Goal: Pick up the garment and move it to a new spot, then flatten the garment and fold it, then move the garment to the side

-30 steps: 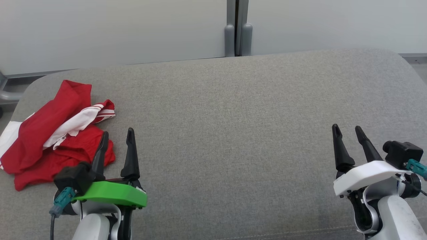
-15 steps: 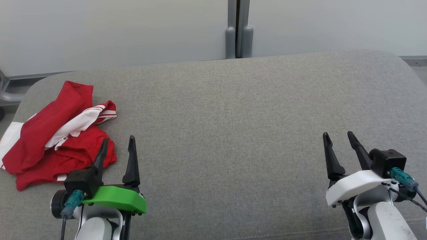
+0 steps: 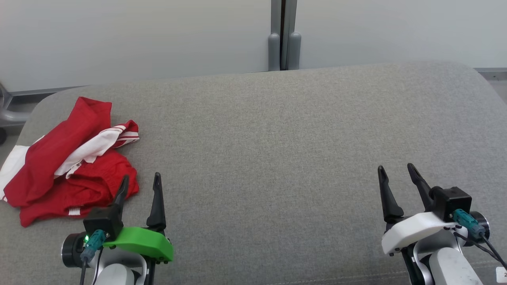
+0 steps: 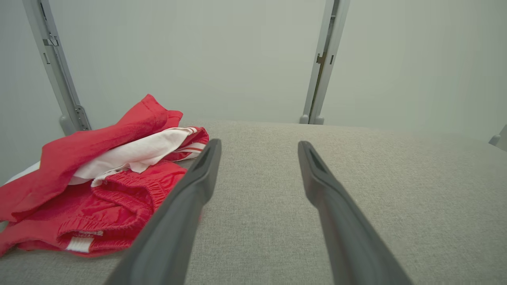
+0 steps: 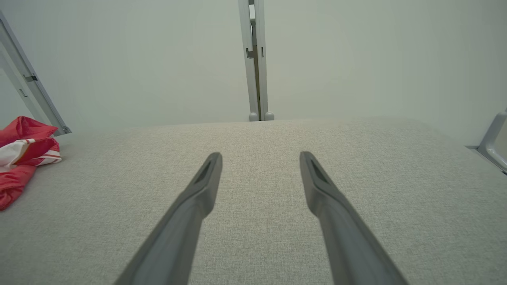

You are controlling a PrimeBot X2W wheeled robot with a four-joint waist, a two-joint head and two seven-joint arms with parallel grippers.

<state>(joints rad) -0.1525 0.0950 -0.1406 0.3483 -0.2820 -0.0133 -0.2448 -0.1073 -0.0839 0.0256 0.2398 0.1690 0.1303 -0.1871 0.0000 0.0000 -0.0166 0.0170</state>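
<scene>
In the head view the red-and-white garment [image 3: 67, 166] lies crumpled at the left end of the grey padded tabletop [image 3: 269, 150], its long axis slanting from the near left edge toward the far middle. The left claw [image 3: 141, 176] stands wide just beside the heap's near right corner. The right claw [image 3: 395, 167], equally wide, hovers well apart over bare fabric. In the left wrist view an elastic waistband faces the spread fingers [image 4: 198, 186], and a white striped fold lies on top. In the right wrist view the heap sits far left. The pick-up looks not yet begun. I'd swing the left claw leftward and pinch the thick waistband bunch, not a loose flap.
</scene>
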